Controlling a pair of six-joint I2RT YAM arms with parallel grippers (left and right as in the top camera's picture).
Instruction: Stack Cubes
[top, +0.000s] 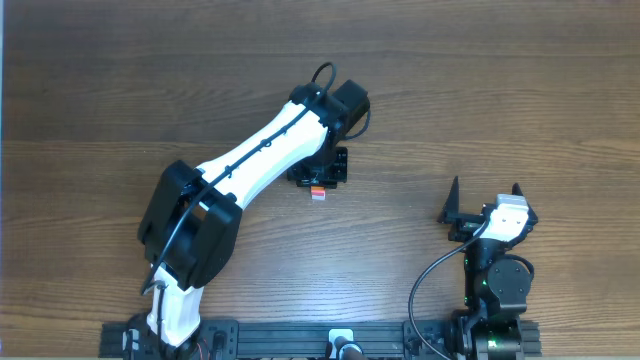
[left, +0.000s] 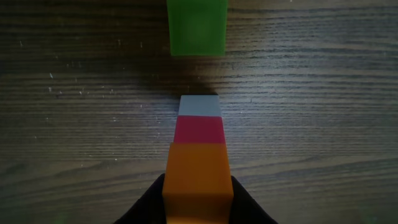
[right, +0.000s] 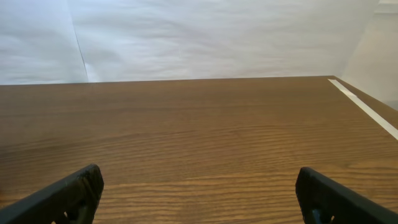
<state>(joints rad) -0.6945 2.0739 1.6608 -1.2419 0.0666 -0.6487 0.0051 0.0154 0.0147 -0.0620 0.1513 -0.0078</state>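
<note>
Robot lab bench, wood-grain table (top: 520, 80), plain white backdrop (right: 217, 37) behind it, black mounting rail (top: 280, 332) along its near edge

table (top: 520, 90): dark wood or wood-look laminate, clear straight grain, matt with a faint sheen; fine pale specks on it in the left wrist view. orange cube (left: 198, 177), red cube (left: 199, 129), pale grey-blue cube (left: 199, 106), green cube (left: 196, 25): smooth flat faces, solid colour, matt, look like plastic but can't confirm. left arm (top: 265, 150): white moulded shell, slightly glossy, joints matt black. left gripper (left: 198, 208) and right gripper (right: 199, 180): matt black plastic. backdrop (right: 217, 37): white, matt, sheet-like, one crease. strip (right: 367, 109) along the table edge: pale, smooth.
</note>
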